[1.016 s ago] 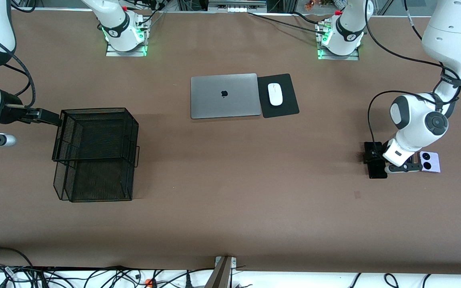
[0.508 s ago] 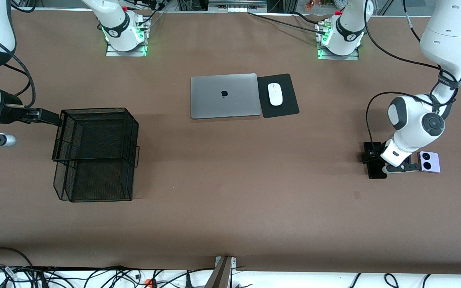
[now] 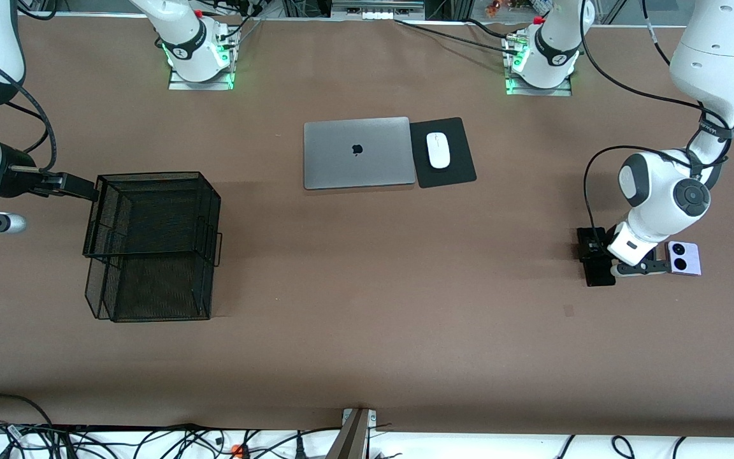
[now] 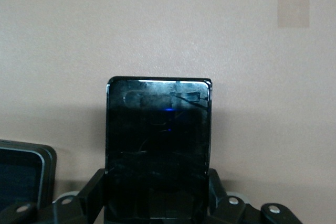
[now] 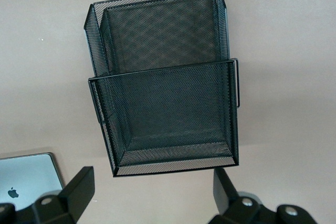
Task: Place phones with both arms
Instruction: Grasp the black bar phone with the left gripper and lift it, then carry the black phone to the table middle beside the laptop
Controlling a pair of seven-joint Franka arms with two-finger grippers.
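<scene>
Open brown surface (image 3: 367, 306) runs wide between the black mesh two-tier basket (image 3: 150, 242) at the right arm's end and the phone cluster at the left arm's end. Mid-surface, toward the bases, the grey laptop (image 3: 357, 153) and the mouse pad (image 3: 442, 153) with its white mouse (image 3: 438, 150) block a low pass. The left gripper (image 4: 157, 203) crowds the long black phone (image 4: 158, 140), fingers (image 4: 92, 192) flanking it; the squarish black phone (image 4: 21, 171) lies just beside, and the lilac flip phone (image 3: 684, 258) close by. The right gripper (image 5: 152, 192) hangs spread over the basket's open tiers.
</scene>
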